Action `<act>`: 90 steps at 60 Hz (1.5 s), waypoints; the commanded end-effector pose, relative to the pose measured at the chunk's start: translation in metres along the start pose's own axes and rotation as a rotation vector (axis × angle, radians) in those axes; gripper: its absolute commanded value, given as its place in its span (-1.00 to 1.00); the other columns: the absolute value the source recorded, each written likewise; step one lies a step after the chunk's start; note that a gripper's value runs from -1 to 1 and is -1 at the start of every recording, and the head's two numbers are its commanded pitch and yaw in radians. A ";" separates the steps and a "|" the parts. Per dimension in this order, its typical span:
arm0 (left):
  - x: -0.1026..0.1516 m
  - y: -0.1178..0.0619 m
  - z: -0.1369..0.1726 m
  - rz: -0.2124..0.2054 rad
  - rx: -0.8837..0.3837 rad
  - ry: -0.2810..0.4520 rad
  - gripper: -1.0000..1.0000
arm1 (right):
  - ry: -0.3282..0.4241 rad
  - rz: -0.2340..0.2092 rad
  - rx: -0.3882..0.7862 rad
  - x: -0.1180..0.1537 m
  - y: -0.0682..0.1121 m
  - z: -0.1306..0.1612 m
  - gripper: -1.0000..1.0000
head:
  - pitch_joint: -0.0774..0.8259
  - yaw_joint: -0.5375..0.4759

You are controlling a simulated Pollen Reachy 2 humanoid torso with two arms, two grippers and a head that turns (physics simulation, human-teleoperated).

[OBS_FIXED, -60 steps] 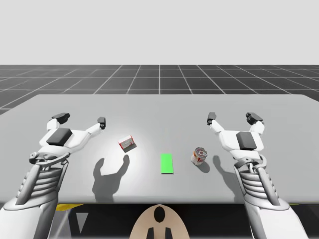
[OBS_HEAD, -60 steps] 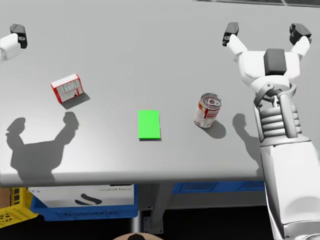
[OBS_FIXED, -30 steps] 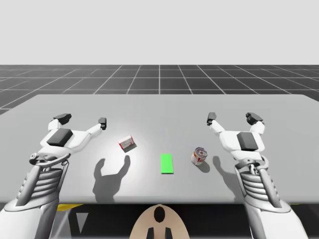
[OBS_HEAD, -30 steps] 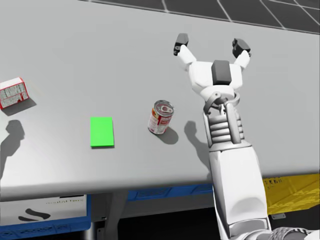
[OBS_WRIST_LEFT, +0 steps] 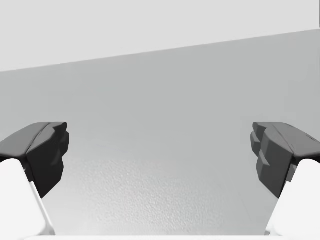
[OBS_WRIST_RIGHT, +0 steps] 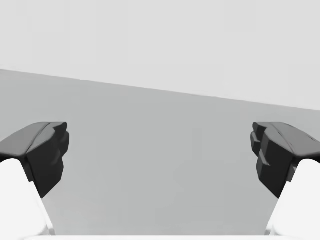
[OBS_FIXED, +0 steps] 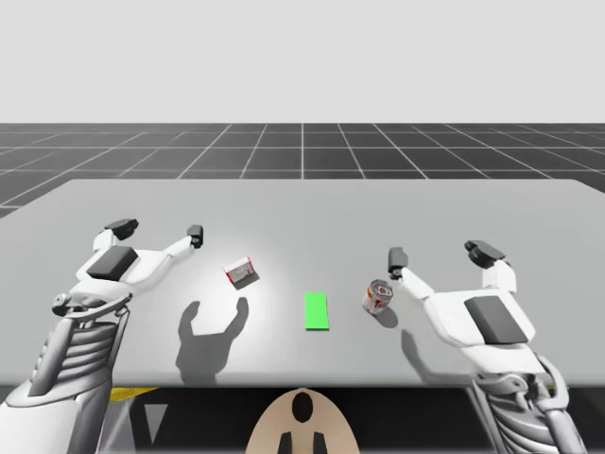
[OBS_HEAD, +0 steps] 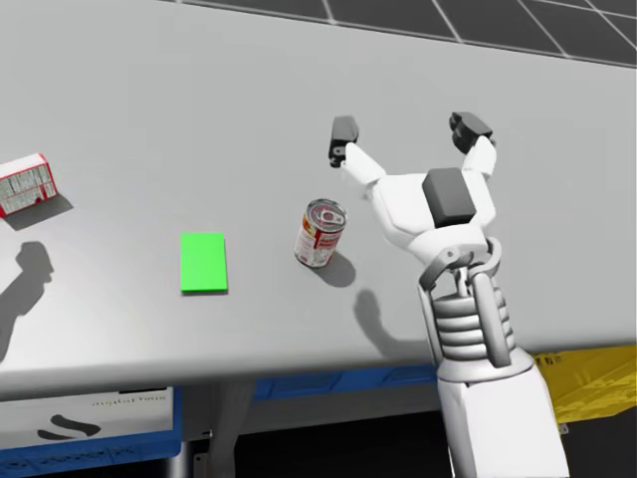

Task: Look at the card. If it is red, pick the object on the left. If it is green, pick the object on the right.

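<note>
Our right gripper point(OBS_FIXED: 440, 255) has its jaws spread, the can point(OBS_FIXED: 378, 296) outside them near the inner finger; left gripper point(OBS_FIXED: 157, 230) spread too

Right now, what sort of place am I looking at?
Likely a simulated test bench, not a real room: a plain grey table on a dark grid floor, holding a green card, a can and a small box.
</note>
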 end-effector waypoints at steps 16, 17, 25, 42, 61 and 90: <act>0.000 -0.001 0.000 0.005 0.006 0.007 -1.00 | 0.121 -0.051 0.113 -0.049 0.038 0.064 -1.00 | 0.82 -0.53; 0.000 -0.001 0.000 0.006 0.006 0.007 -1.00 | 0.131 -0.054 0.116 -0.053 0.039 0.065 -1.00 | 0.82 -0.53; 0.000 -0.001 0.001 0.005 0.009 0.007 -1.00 | 0.193 -0.056 0.142 -0.077 0.043 0.061 -1.00 | 0.82 -0.53; 0.003 0.002 0.001 0.006 0.014 -0.001 -1.00 | 0.305 -0.159 0.168 -0.098 0.046 0.024 -1.00 | 0.81 -0.53; 0.004 0.004 0.002 0.008 0.016 -0.004 -1.00 | 0.428 -0.241 0.203 -0.117 0.050 -0.005 -1.00 | 0.81 -0.52; 0.004 0.004 0.002 0.008 0.016 -0.004 -1.00 | 0.428 -0.205 0.183 -0.118 0.048 -0.001 0.99 | 0.52 -0.57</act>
